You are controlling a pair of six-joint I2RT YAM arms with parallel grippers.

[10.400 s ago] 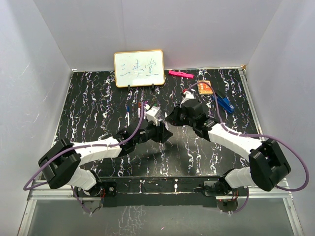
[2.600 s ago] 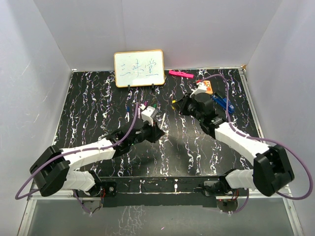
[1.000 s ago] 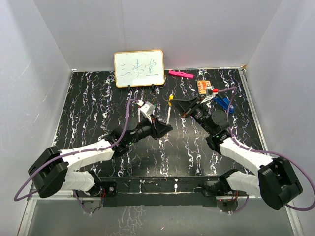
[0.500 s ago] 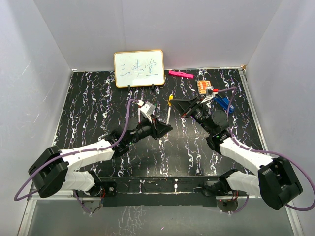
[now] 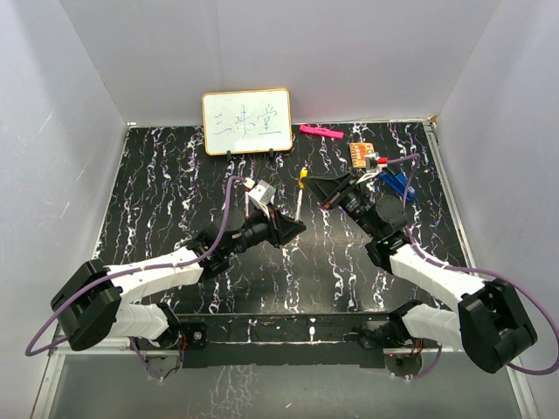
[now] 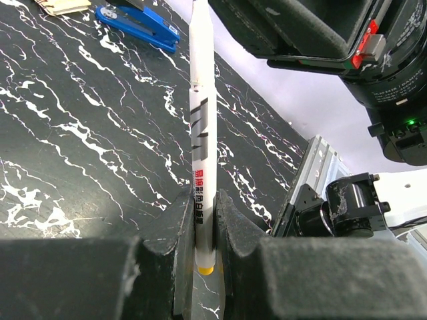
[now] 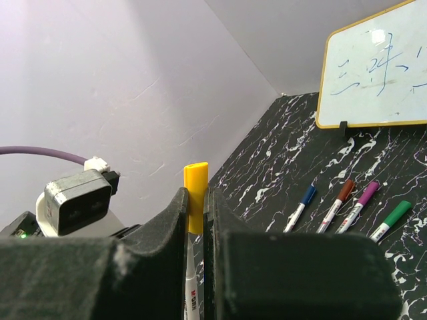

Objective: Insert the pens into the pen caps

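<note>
A white-barrelled pen (image 5: pixel 299 199) stands nearly upright above the middle of the table. My left gripper (image 5: pixel 296 225) is shut on its lower end, where a yellow butt shows below the fingers (image 6: pixel 233 230). In the left wrist view the pen (image 6: pixel 199 100) rises from my left gripper (image 6: pixel 202 223) out of the top of the view. A yellow pen cap (image 5: pixel 303 174) sits on the pen's upper end, and my right gripper (image 5: pixel 310 180) is shut on it. In the right wrist view the yellow cap (image 7: pixel 195 190) pokes above my right gripper (image 7: pixel 196 217), with the barrel (image 7: pixel 191 290) running down from it.
Several capped pens lie on the table behind: blue (image 7: pixel 299 207), red-brown (image 7: pixel 337 199), purple (image 7: pixel 359 203), green (image 7: pixel 390 220). A whiteboard (image 5: pixel 247 120) stands at the back. A pink highlighter (image 5: pixel 320 131), an orange card (image 5: pixel 361 154) and a blue stapler (image 5: pixel 397 185) lie back right.
Over the last second nothing moves. Since the earliest frames both arms have risen and brought the pen and the yellow cap together in the air.
</note>
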